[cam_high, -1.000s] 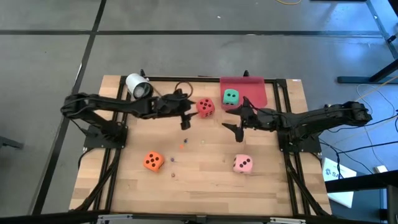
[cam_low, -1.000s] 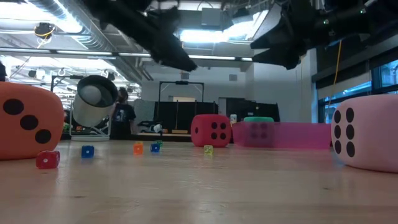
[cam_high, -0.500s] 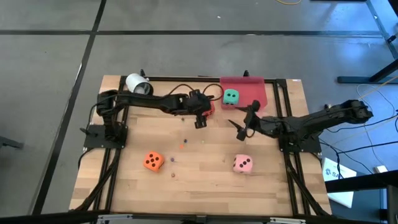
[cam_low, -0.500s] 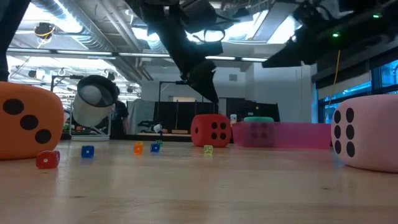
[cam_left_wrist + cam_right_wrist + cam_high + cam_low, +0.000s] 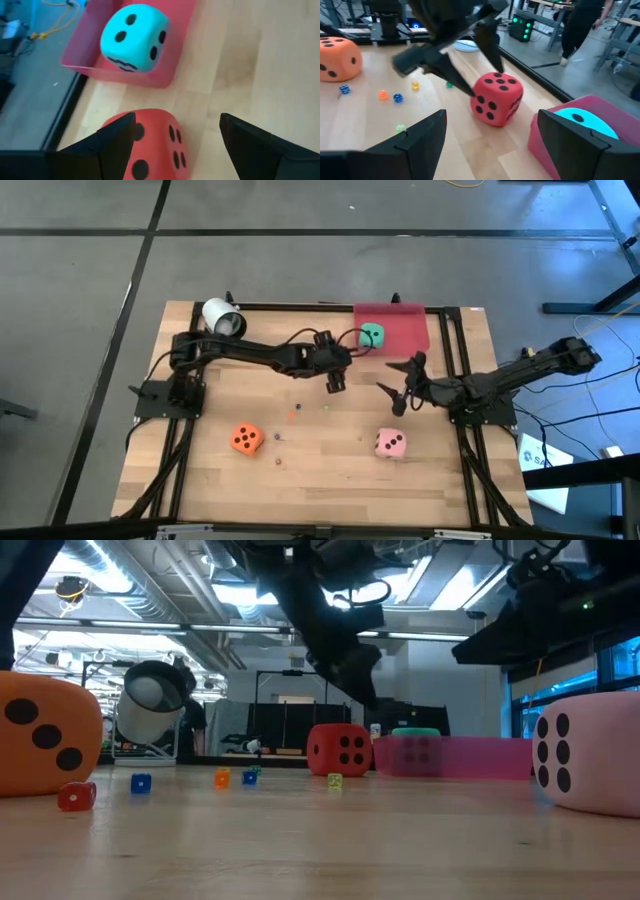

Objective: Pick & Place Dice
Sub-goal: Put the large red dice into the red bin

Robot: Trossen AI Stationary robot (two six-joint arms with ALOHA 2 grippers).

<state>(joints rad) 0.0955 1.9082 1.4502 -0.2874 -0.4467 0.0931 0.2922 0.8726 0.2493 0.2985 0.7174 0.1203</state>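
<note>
While the left gripper [image 5: 335,380] is hanging spread over the red die [image 5: 338,352] in the high view, the green die [image 5: 372,335] is sitting in the red tray [image 5: 405,325], the orange die [image 5: 246,439] and pink die [image 5: 390,443] are lying nearer the front edge, and the right gripper [image 5: 400,392] is waiting released, empty. In the low view, the red die [image 5: 340,749] is resting on the table. In the left wrist view, open fingers [image 5: 112,145] are flanking the red die [image 5: 150,145] without gripping it
</note>
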